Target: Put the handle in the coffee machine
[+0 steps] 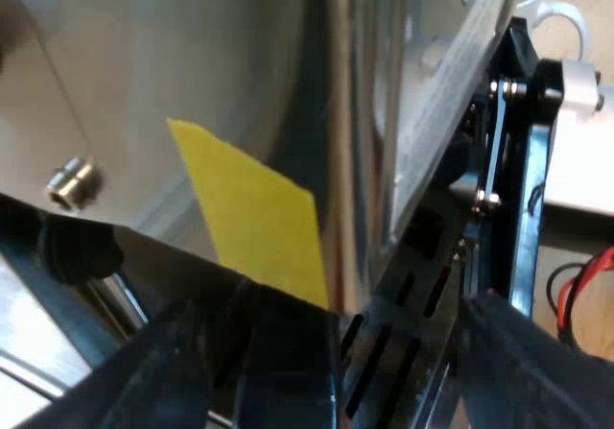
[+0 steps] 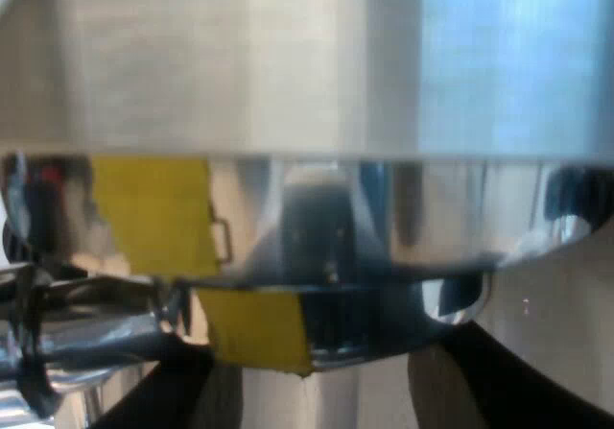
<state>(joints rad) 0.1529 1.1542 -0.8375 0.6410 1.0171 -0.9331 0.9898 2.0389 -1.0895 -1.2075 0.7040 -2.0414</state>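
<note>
Fingers (image 1: 518,371) of our left gripper (image 1: 336,391) stand wide beside the machine (image 1: 173,55), near its yellow tape (image 1: 259,218) and tray slots (image 1: 384,352). A dark shape (image 1: 283,371) between them may be the holder; we cannot tell. Our right gripper (image 2: 336,391), fingers wide too, sits under the machine's chrome head (image 2: 326,218). We judge the holder should rise square under that head, then twist.
</note>
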